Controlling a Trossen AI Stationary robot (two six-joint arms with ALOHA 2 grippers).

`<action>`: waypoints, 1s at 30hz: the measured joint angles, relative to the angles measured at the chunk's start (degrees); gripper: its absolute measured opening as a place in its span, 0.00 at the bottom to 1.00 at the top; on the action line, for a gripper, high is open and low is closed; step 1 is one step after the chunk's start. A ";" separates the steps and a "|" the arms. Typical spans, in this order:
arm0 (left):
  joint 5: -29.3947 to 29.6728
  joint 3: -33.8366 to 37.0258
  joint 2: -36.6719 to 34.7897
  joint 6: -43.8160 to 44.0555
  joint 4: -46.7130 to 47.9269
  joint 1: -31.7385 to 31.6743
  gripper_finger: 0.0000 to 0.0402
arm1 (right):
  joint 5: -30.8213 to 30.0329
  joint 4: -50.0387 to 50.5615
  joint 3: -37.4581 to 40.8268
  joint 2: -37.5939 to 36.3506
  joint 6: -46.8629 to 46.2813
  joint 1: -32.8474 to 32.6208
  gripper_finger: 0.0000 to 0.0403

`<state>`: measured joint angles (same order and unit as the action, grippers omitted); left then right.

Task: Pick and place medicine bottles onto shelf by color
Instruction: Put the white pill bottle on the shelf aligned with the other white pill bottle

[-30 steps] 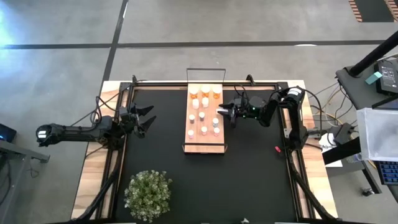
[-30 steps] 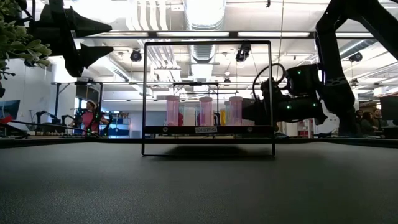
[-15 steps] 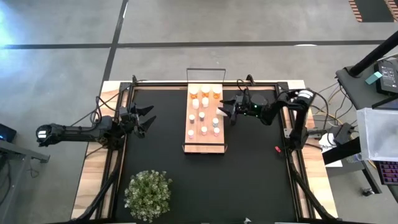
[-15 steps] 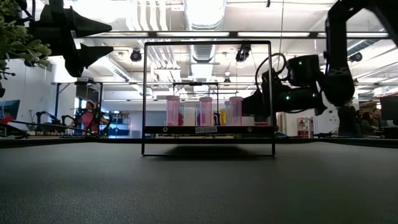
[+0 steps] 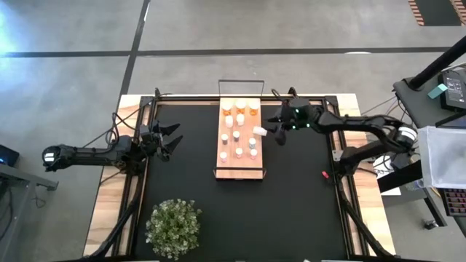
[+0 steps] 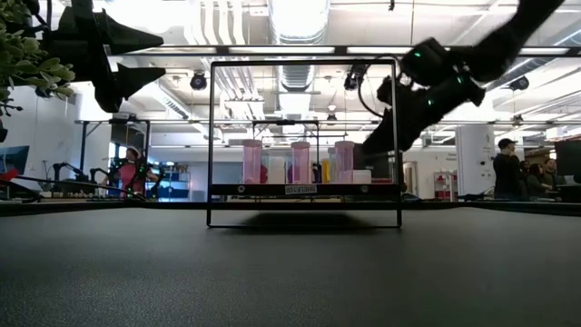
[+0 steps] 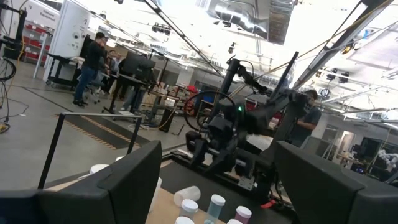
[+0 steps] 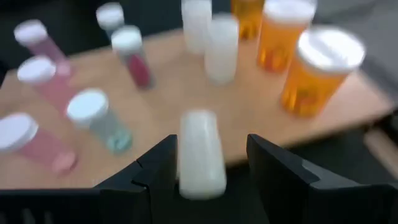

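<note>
The shelf [image 5: 239, 138] lies lengthwise along the middle of the black mat [image 5: 291, 204], its far end against the mat's 12 o'clock edge, with wide bare mat to its 3, 6 and 9 o'clock sides. A potted plant [image 5: 173, 227] sits near the mat's 7 o'clock corner, and a small red object [image 5: 325, 174] lies near the 3 o'clock edge.

The right gripper [image 5: 271, 130] hangs at the shelf's 3 o'clock edge, toward its far end, fingers partly open and empty, near a white bottle [image 8: 200, 154] lying on its side on the board. In the high view this bottle [image 5: 260, 131] juts over the board's edge. Just beyond it on the board stand orange bottles [image 8: 320, 70] along the far end, white bottles [image 8: 221, 48] next to them, and pink bottles [image 8: 38, 146] and a pale bluish bottle [image 8: 99, 118] further along.

The left gripper [image 5: 172, 138] waits with fingers spread wide and empty above the mat's 9 o'clock edge, well apart from the shelf.
</note>
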<state>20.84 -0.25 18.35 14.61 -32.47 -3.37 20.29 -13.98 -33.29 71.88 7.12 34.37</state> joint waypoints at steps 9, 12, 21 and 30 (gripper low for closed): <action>0.00 0.00 0.00 -0.01 0.00 0.01 0.73 | -1.84 32.60 -17.88 2.72 1.86 -1.48 0.46; 0.02 0.00 0.00 0.00 0.00 0.01 0.73 | -2.51 37.34 -22.00 6.23 1.44 -2.35 0.46; 0.01 0.00 0.00 -0.01 0.00 0.01 0.73 | -2.38 53.23 -36.16 18.39 4.88 -3.41 0.46; 0.00 0.00 0.00 -0.01 -0.01 0.01 0.73 | -3.56 58.40 -43.70 21.02 9.75 -4.92 0.46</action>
<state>20.84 -0.25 18.35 14.60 -32.47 -3.36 16.73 44.42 -76.99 92.90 16.86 29.45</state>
